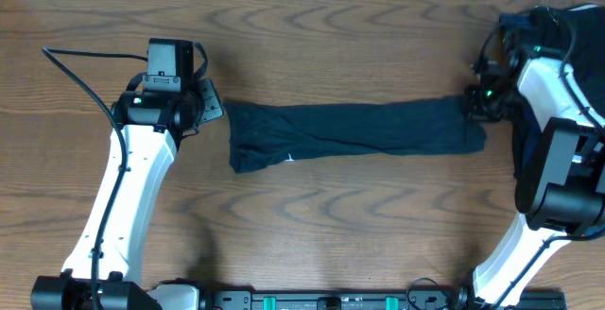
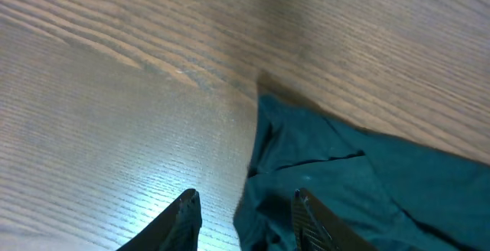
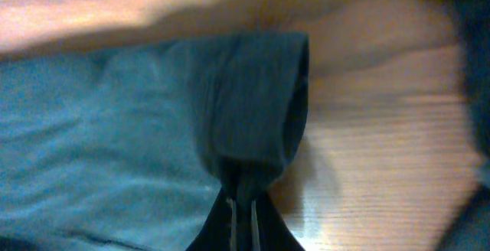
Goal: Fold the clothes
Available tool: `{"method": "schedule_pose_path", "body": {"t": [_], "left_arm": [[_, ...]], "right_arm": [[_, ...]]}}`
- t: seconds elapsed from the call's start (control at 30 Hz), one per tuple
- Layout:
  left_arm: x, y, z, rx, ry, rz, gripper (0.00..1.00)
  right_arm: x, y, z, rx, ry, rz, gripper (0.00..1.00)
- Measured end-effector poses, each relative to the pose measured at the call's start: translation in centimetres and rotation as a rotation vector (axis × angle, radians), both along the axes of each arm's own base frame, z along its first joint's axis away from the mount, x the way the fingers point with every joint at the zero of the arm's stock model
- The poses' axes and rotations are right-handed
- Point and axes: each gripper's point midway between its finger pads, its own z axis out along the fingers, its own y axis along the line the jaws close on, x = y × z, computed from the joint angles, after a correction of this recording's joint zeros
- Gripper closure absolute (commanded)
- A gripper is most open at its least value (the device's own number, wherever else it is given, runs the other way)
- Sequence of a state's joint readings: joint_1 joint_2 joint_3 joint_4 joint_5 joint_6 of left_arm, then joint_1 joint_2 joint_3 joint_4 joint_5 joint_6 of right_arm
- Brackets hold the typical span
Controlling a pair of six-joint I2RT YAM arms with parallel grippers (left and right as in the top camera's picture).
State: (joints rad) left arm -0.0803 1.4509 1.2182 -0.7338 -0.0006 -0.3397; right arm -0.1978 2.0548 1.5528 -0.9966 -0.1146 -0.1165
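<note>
1. the garment (image 1: 354, 130) lies mid-table (image 1: 331, 45) as one long dark band running left to right. by the look of it, it is already doubled over lengthwise.
2. i judge it soft, light and limp. it will sag wherever nothing supports it, and the stacked layers could slide apart on the smooth wood if dragged.
3. so the ends are the places to take hold, pinching through every layer at a corner or hem, not mid-span.
4. the right tool (image 3: 241, 201) is clamped on the garment's right end. in its wrist view the fingers meet with a ridge of cloth squeezed between them, and the rolled hem sits just beyond.
5. the left tool (image 2: 245, 209) stands partway open at the left end. one finger is over bare wood and the other over the cloth's edge. it grips nothing, and the tips are well clear of the fabric.
</note>
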Motion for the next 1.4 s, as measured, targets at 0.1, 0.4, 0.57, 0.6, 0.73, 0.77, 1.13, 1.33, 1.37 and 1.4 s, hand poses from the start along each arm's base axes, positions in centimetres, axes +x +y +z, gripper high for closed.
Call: {"method": "schedule_pose_path", "body": {"t": [0.1,0.4,0.57,0.6,0.73,0.77,1.13,1.33,1.37,1.4], "left_arm": [[0.0,0.0,0.0,0.0,0.001,0.001,0.59],[-0.4,0.0,-0.2,0.0,0.018,0.003,0.59],[-0.4,0.0,-0.2,0.0,0.02,0.003,0.59],[-0.4,0.0,-0.3,0.0,0.021,0.003,0.59],[-0.6,0.0,-0.3,0.001,0.027,0.003,0.59],[-0.6,0.0,-0.3,0.001,0.028,0.003,0.59],[-1.2,0.1,-0.7,0.003,0.056,0.003,0.59],[-1.2,0.1,-0.7,0.003,0.057,0.003,0.59],[-1.3,0.1,-0.7,0.003,0.058,0.003,0.59],[-1.3,0.1,-0.7,0.003,0.058,0.003,0.59]], "right_arm": [[0.9,0.0,2.6,0.003,-0.016,-0.009,0.99],[2.8,5.2,8.0,0.09,-0.062,0.041,0.99],[3.5,10.4,8.9,0.136,-0.089,0.105,0.99],[3.5,11.7,9.0,0.147,-0.095,0.123,0.99],[3.7,16.2,9.3,0.178,-0.124,0.203,0.99],[3.6,17.4,9.4,0.184,-0.127,0.223,0.99],[0.8,26.2,7.2,0.223,-0.111,0.362,0.99],[-1.4,29.2,4.9,0.222,-0.083,0.421,0.99],[-1.6,29.6,4.7,0.223,-0.083,0.431,0.99],[-2.0,30.2,4.3,0.225,-0.085,0.444,0.99]]}}
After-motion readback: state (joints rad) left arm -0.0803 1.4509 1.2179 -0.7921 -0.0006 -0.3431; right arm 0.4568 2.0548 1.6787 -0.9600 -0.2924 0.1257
